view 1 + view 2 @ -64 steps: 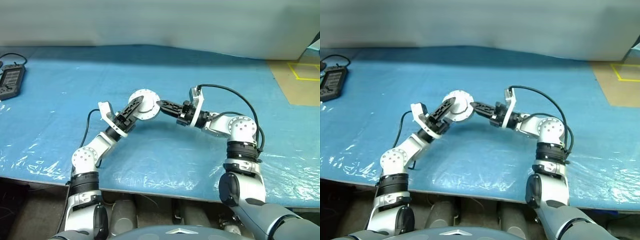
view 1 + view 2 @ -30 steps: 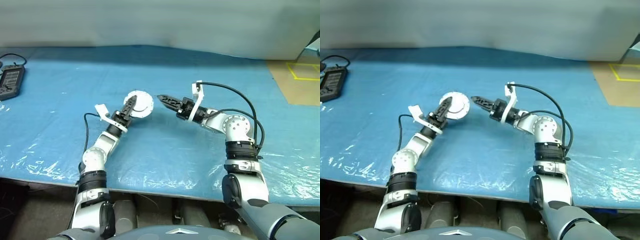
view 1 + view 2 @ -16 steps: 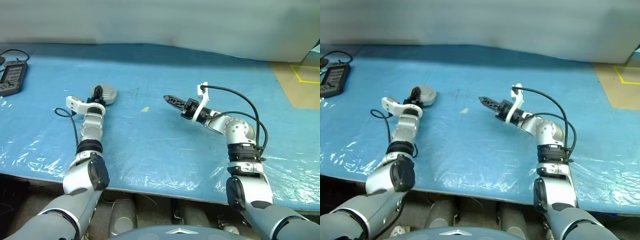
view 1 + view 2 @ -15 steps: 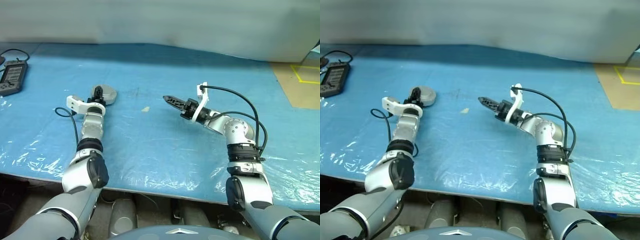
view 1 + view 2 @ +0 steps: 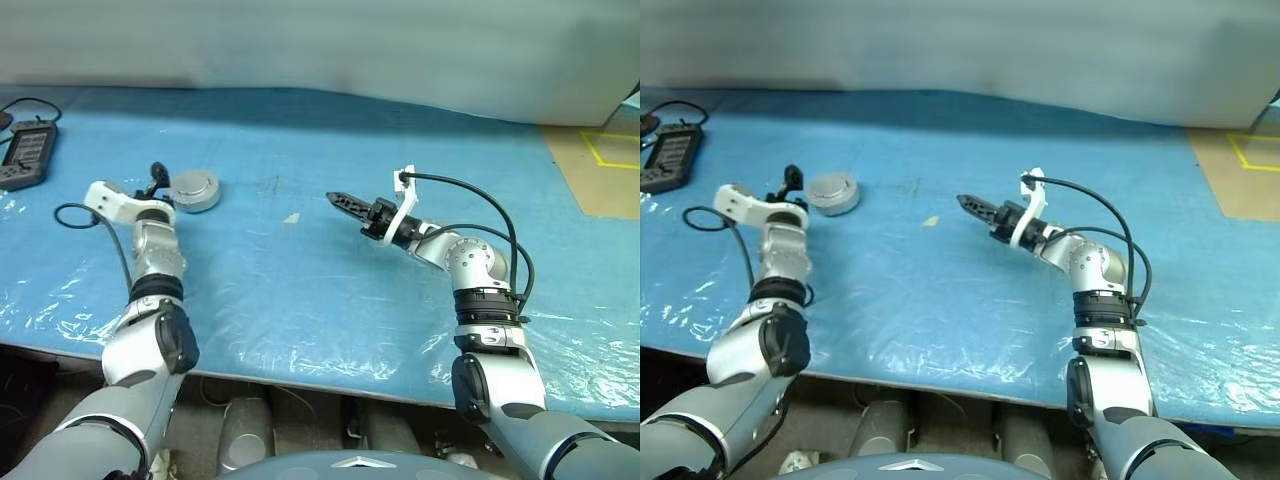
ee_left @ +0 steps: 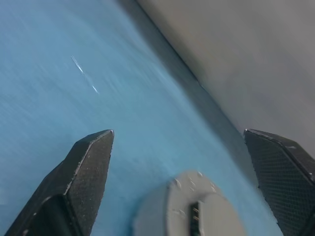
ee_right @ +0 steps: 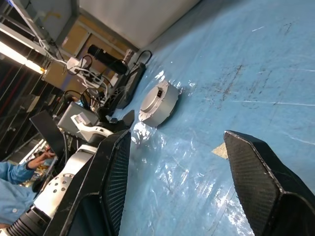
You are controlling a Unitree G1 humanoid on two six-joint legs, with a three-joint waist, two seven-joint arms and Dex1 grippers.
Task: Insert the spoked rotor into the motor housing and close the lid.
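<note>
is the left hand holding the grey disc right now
No, the left hand is open, and the grey disc lies on the blue table cover.

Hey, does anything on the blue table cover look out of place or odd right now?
One thing: a small pale scrap lies loose on the blue plastic sheet, between the round grey closed motor disc and the right pincer. I cannot tell what it is. The disc itself sits flat.
</note>
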